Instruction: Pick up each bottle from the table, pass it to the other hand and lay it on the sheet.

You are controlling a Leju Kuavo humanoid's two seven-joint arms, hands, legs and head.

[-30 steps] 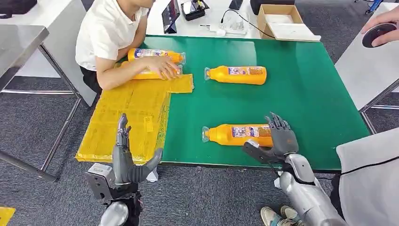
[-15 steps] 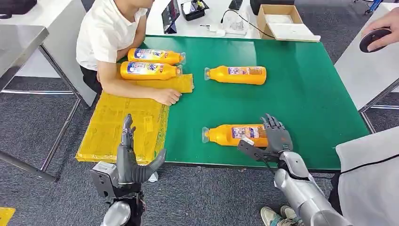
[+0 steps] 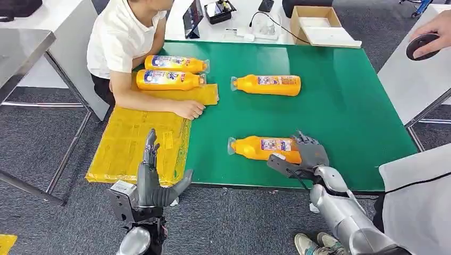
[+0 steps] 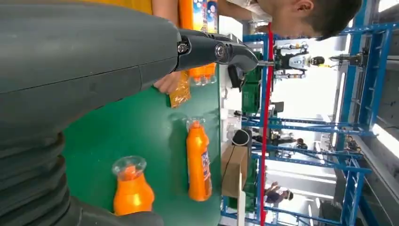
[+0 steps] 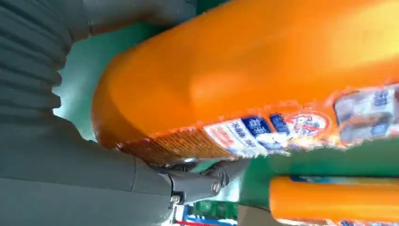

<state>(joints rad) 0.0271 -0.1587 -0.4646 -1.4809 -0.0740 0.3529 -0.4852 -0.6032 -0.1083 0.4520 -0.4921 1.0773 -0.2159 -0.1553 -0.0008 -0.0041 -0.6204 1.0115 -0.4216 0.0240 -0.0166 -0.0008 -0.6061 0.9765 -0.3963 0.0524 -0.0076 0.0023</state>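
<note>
Orange near bottle lying on the green table, base gripped by right hand; left hand empty, fingers spread, beside yellow sheet

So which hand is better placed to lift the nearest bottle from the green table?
The right hand. It already wraps the base end of the near bottle. The left hand is off the table edge, by the yellow sheet, open and apart from any bottle.

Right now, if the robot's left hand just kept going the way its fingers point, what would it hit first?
Probably the seated person: the left hand hovers open at the table's near edge, fingers pointing forward over it. It is well above the sheet.
</note>
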